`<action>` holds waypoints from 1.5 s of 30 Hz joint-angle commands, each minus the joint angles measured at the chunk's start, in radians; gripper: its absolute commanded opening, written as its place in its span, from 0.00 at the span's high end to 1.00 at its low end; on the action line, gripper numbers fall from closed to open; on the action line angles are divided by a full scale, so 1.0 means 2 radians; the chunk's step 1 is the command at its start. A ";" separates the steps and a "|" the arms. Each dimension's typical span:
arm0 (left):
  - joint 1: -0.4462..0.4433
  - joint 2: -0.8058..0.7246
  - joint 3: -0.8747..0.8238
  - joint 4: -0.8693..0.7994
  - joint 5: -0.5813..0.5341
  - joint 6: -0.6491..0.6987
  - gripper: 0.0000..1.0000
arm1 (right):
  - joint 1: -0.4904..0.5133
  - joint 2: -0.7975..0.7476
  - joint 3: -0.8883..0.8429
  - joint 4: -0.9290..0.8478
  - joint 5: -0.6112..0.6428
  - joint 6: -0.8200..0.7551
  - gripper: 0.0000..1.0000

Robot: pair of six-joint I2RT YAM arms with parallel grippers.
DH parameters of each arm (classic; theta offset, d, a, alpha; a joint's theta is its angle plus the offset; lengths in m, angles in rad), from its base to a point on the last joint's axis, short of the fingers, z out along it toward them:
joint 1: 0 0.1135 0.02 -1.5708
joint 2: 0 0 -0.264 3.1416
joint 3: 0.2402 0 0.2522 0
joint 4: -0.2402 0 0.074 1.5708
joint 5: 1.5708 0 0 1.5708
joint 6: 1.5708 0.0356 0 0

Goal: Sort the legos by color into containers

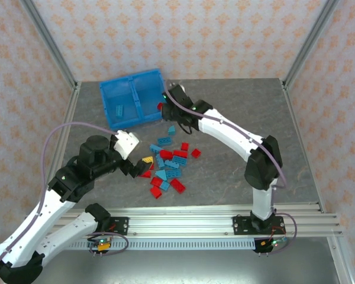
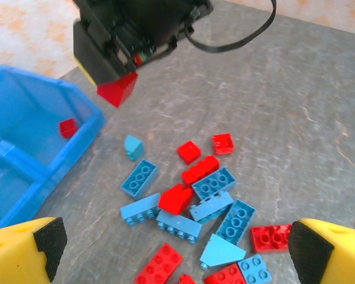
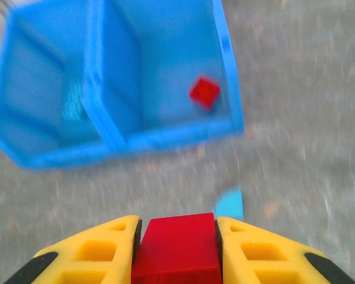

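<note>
Red and light blue legos (image 1: pixel 168 165) lie in a loose pile at mid-table. My left gripper (image 2: pixel 180 245) hovers open over the pile (image 2: pixel 207 201), its yellow fingers (image 2: pixel 32 245) wide apart with nothing between them; from above it sits at the pile's left edge (image 1: pixel 139 165). My right gripper (image 3: pixel 177 236) is shut on a red brick (image 3: pixel 176 254), held above the table just in front of the blue bin (image 3: pixel 165 139), by its right front corner (image 1: pixel 163 107). The right compartment holds one red brick (image 3: pixel 205 92). The left compartment holds one light blue brick (image 1: pixel 118 109).
The bin (image 1: pixel 133 97) stands at the back left, slightly turned. A single light blue brick (image 3: pixel 229 203) lies on the table between the bin and the pile. The right arm (image 1: pixel 236 133) stretches across from the right. Frame posts rise at the back corners.
</note>
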 commanded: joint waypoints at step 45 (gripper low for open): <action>0.005 0.381 0.103 0.047 -0.113 -0.459 0.00 | -0.037 -0.263 -0.170 -0.122 -0.129 -0.077 0.12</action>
